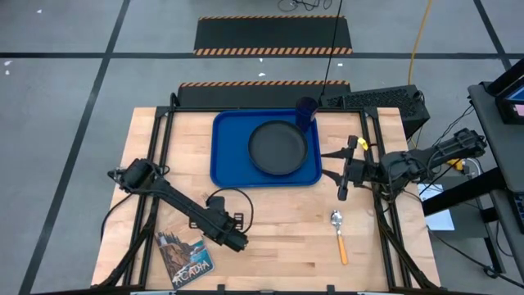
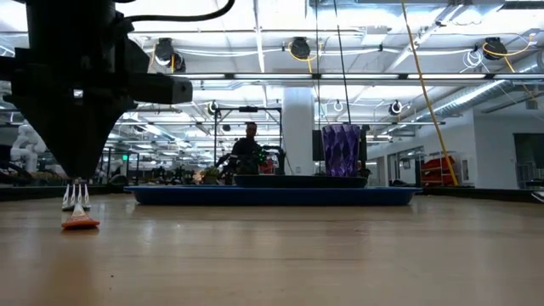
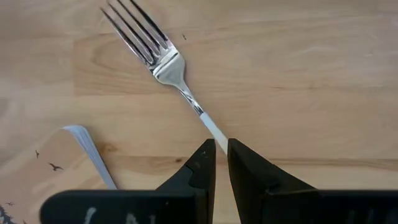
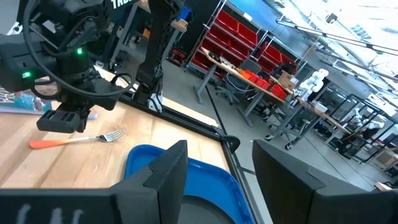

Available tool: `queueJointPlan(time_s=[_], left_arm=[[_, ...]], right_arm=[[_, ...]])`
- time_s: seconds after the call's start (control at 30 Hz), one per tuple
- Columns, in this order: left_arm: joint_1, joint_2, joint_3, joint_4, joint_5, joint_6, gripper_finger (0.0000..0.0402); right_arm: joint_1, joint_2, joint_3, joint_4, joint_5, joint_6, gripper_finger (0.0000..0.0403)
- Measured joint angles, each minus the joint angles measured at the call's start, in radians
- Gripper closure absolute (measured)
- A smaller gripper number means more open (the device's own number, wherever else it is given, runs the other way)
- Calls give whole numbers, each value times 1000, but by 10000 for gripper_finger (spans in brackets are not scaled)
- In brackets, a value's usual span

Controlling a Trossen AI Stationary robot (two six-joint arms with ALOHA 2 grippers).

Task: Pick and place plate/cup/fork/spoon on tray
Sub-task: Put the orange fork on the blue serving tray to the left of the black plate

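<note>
The blue tray (image 1: 228, 147) holds the black plate (image 1: 278, 147), and the purple cup (image 1: 307, 111) stands upright in its far right corner. The spoon (image 1: 338, 233) lies on the table to the right of the tray, nearer the front edge. My left gripper (image 3: 221, 163) is near the front left of the table, nearly shut above the fork (image 3: 155, 53), which my arm hides in the high view. My right gripper (image 1: 336, 172) is open and empty, just right of the tray. My left gripper holds nothing; the fork lies on the table below its two fingers. The fingers point down from above, nearly together over the fork. The orange handle end (image 2: 79, 223) is down at the table top and so are the tines (image 2: 76, 197).
A picture booklet (image 1: 184, 258) lies at the table's front left corner, right beside my left gripper. Bare wood lies between the tray and the front edge. A person shows far behind the table in the low view (image 2: 249, 140).
</note>
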Motion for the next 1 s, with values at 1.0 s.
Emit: queueJointPlan(time_s=[1.0], left_arm=[[25,64,-36,8,-3,-205,275]], right_arm=[[2,8,0,3,-135,73,227]])
